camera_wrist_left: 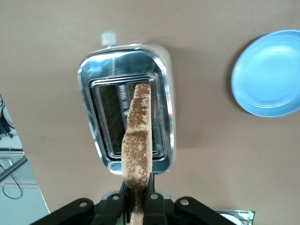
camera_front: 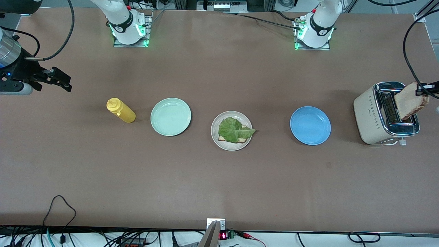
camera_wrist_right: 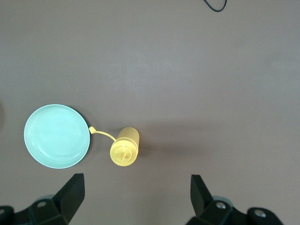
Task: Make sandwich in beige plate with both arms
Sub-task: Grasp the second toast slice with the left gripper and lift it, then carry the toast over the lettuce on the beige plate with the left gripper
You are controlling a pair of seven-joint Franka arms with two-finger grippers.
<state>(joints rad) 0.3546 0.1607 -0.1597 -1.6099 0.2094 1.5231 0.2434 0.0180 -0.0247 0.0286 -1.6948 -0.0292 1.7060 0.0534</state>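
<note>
The beige plate [camera_front: 213,132] sits mid-table and holds one toast slice [camera_front: 222,138] with a green lettuce leaf [camera_front: 234,129] lying on top. My left gripper [camera_front: 423,90] [camera_wrist_left: 137,206] is shut on a second toast slice [camera_front: 411,100] [camera_wrist_left: 138,136], which hangs tilted just above the toaster [camera_front: 372,116] [camera_wrist_left: 161,84], over its slots. My right gripper [camera_front: 67,82] [camera_wrist_right: 138,197] hovers open and empty over the table at the right arm's end, near the yellow bottle [camera_front: 120,110] [camera_wrist_right: 124,147].
A mint-green plate [camera_front: 170,116] [camera_wrist_right: 56,136] lies between the bottle and the beige plate. A blue plate [camera_front: 310,125] [camera_wrist_left: 269,75] lies between the beige plate and the toaster. Both are empty. Cables hang along the table's near edge.
</note>
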